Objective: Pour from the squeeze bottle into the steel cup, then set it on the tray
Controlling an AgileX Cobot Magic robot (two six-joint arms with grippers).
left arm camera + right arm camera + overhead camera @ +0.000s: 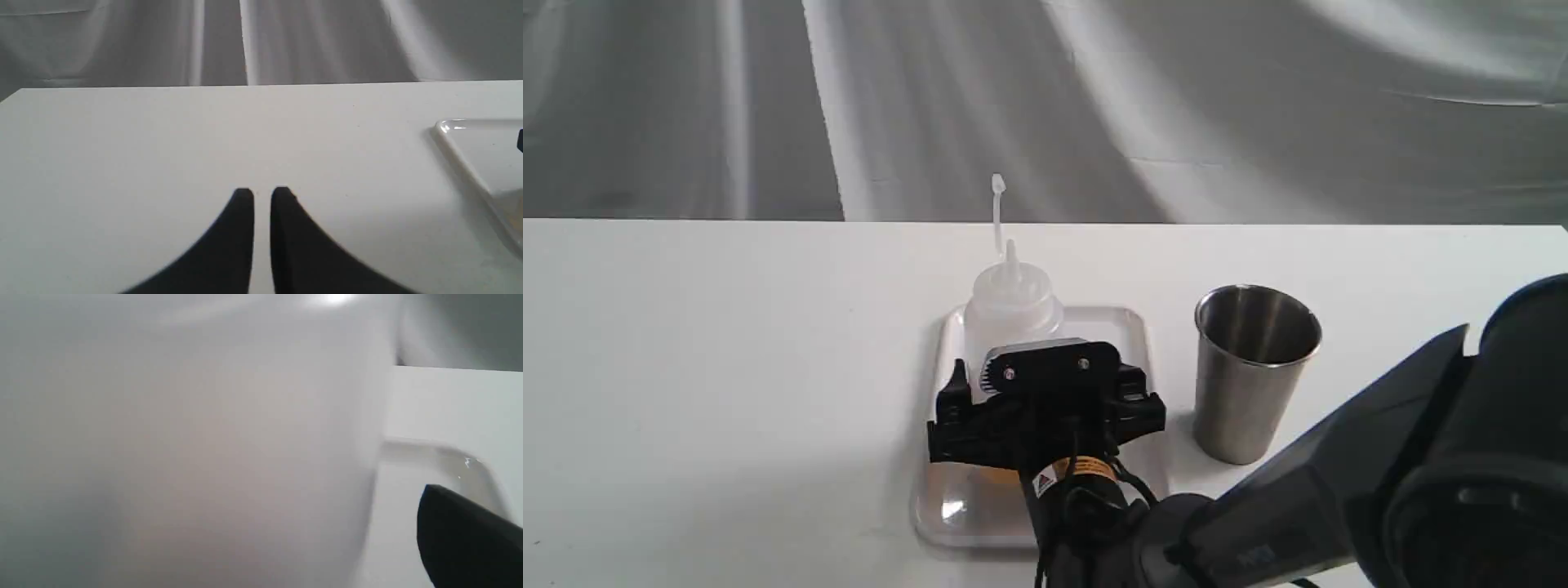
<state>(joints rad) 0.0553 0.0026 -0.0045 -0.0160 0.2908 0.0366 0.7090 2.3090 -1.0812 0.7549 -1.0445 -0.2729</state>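
The squeeze bottle (pixel 1011 310) stands upright on the white tray (pixel 968 510), its thin nozzle pointing up and its tethered tip cap raised above it. My right gripper (pixel 1045 377) is open around the bottle's lower body, fingers spread wider than the bottle. In the right wrist view the bottle (pixel 184 437) fills most of the picture, and one black finger (pixel 461 531) stands apart from its side over the tray's rim (pixel 470 457). The steel cup (pixel 1252 376) stands upright just right of the tray. My left gripper (pixel 262 196) is shut and empty, well up over bare table.
The white table (pixel 727 367) runs back to a grey draped backdrop. A corner of the tray (pixel 461 126) shows in the left wrist view. My right arm (pixel 1339 490) comes in from the lower right, in front of the cup.
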